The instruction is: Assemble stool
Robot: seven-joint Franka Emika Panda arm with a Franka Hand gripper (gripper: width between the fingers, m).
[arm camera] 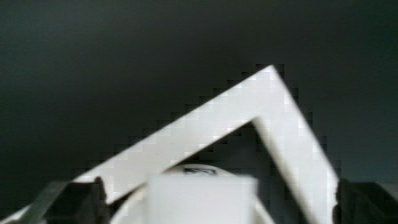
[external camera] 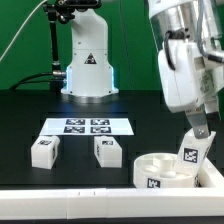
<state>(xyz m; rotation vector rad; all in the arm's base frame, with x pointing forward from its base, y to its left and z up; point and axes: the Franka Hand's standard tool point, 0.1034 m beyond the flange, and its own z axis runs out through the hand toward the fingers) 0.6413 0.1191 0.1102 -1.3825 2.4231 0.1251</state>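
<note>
Surface: black table [external camera: 30, 110], green curtain [external camera: 25, 40] behind.
Seat [external camera: 150, 172]: flat by the front edge, near the exterior view's right corner, sockets up to take legs.
Leg [external camera: 190, 155]: stands tilted in the seat; I judge I'm seating it in a socket.
Gripper [external camera: 201, 132]: my fingers are open at the leg's top.
Spare legs [external camera: 45, 150]: two wait along the front edge, clear of the seat.
Marker board [external camera: 87, 126]: mid-table, just behind them.

Even light leaves white parts bright on the black table [external camera: 20, 115] in the exterior view, with a bluish glow at the far arm base [external camera: 88, 90]. The wrist view is dim and coarse, the close leg [arm camera: 196, 195] blurred.
</note>
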